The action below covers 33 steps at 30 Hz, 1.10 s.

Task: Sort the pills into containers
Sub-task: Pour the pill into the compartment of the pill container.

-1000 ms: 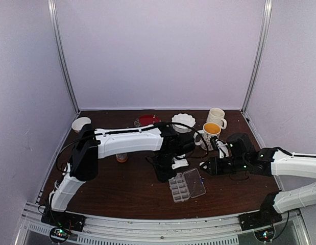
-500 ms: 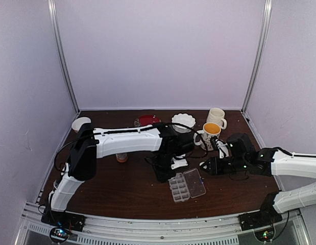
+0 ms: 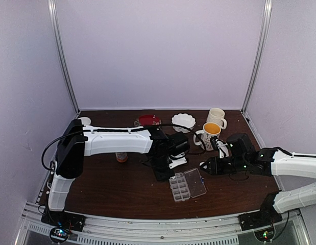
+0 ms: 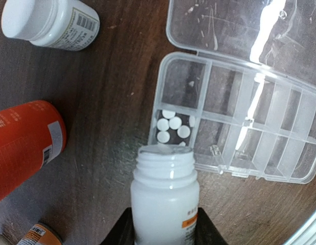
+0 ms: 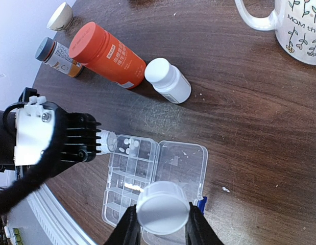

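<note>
left gripper (image 4: 164, 227) clamped round an uncapped white bottle (image 4: 165, 189), its mouth at the pill box (image 4: 295, 153) edge | several white pills (image 4: 170, 127) lie in one compartment (image 4: 173, 139) just past that mouth | right gripper (image 5: 163, 224) pinches a white cap (image 5: 163, 206) near the open lid (image 5: 180, 163) | box flat on the table (image 3: 122, 189)

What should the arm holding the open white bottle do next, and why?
Probably tip the white bottle back upright in the left gripper: several pills already lie in one pill box compartment, and the right gripper holds the cap ready.
</note>
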{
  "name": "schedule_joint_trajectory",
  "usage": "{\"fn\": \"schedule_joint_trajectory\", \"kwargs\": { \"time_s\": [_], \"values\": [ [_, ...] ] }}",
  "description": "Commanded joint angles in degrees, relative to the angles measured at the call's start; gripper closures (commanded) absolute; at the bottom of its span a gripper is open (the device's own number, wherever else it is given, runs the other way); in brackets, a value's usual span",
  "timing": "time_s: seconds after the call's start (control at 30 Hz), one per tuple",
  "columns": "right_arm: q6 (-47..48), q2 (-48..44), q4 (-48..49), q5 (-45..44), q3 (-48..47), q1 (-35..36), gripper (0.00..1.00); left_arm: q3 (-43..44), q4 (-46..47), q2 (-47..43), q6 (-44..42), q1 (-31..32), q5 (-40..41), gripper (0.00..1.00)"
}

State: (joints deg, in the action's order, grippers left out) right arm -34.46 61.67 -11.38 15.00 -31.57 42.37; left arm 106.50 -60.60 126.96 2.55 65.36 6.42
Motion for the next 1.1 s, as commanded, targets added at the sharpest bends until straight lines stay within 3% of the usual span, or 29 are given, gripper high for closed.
{"fn": "schedule_joint_trajectory", "kwargs": {
  "time_s": [0.0, 0.4, 0.87, 1.07],
  "values": [
    [0.27, -1.01, -0.32, -0.51, -0.83, -0.45, 0.92, -4.74, 8.15, -5.02, 1.14, 0.05, -0.37, 0.88],
    [0.45, -0.76, -0.21, -0.27, -0.80, -0.53, 0.92, -6.95, 13.48, -6.06, -0.94, 0.07, -4.26, 0.88],
    [0.76, -0.90, -0.73, -0.49, -1.08, -0.71, 0.92, 9.99, -3.74, 5.60, -4.41, 0.07, 0.69, 0.88],
    [0.79, -1.02, -0.99, -0.55, -1.09, -0.80, 0.92, 12.52, -6.99, 6.71, -5.91, 0.14, 3.07, 0.88]
  ]
}}
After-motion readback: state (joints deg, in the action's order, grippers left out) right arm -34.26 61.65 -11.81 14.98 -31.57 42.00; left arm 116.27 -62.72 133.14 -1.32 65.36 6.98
